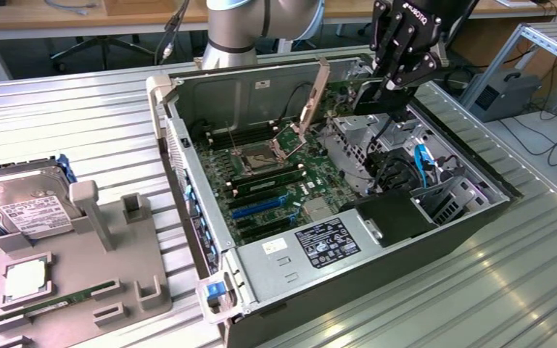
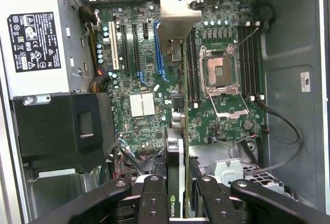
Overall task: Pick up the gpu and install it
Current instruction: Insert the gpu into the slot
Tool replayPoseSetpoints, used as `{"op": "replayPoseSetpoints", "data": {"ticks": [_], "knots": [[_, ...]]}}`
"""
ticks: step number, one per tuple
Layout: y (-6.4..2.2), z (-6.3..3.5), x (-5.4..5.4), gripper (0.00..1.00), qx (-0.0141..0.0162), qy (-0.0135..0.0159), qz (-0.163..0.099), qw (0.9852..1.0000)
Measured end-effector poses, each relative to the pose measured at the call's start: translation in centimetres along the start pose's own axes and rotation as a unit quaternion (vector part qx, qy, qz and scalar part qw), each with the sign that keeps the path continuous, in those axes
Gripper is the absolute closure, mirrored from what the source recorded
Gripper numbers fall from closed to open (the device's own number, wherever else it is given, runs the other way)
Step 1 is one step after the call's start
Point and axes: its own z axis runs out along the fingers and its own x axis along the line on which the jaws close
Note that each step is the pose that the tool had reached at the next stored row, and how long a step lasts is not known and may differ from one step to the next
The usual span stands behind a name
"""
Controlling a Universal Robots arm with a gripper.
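Pincer state: the pincer point(image 2: 178, 195) is clamped on the gpu point(image 2: 176, 152), with a finger pressed against each face of the card.
Gpu position: the card is held on edge above the motherboard point(image 2: 216, 121) inside the open computer case point(image 1: 230, 94); it is judged not yet seated in a slot.
Gpu relative to pincer: the card is gripped near one end and reaches away from the pincer, its silver bracket point(image 1: 312, 94) toward the case's rear wall.
Slot: the blue slot point(image 2: 157, 49) lies just beside the card's line; exact alignment cannot be told.
Risk, misalignment: the edge connector could be pressed onto the board beside the slot.
Risk, bracket: the bracket could be caught on the rear wall.
Risk, grip: held near one end, the card could be tilted under insertion force.
Risk, neighbours: the raised socket lever point(image 2: 242, 36) could be struck.
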Motion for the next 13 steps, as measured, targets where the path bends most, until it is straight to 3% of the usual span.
{"op": "replayPoseSetpoints", "data": {"ticks": [13], "knots": [[0.02,0.00,0.00,0.73,0.0000,0.0000,0.000,1.0000]]}}
